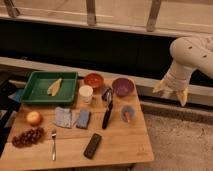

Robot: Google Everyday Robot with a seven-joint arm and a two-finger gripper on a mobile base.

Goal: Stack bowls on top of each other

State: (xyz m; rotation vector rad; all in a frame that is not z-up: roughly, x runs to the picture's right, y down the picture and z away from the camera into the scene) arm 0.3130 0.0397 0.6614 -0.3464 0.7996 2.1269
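The glossy orange-red bowl [93,80] sits upright at the back of the wooden table [125,145], just right of the green tray. The dull purple bowl [122,86] sits to its right, apart from it, near the table's back right corner. Both bowls look empty. My gripper [172,93] hangs on the pale arm to the right of the table, beyond its right edge and about level with the purple bowl. Its yellowish fingers are spread and hold nothing.
A white cup [86,93] stands in front of the orange-red bowl. A black tool [107,107] and a bluish cup [127,113] lie in front of the purple bowl. A green tray [30,92], sponge [83,119], cloth [63,117], fruit, fork and remote [92,145] fill the left and front.
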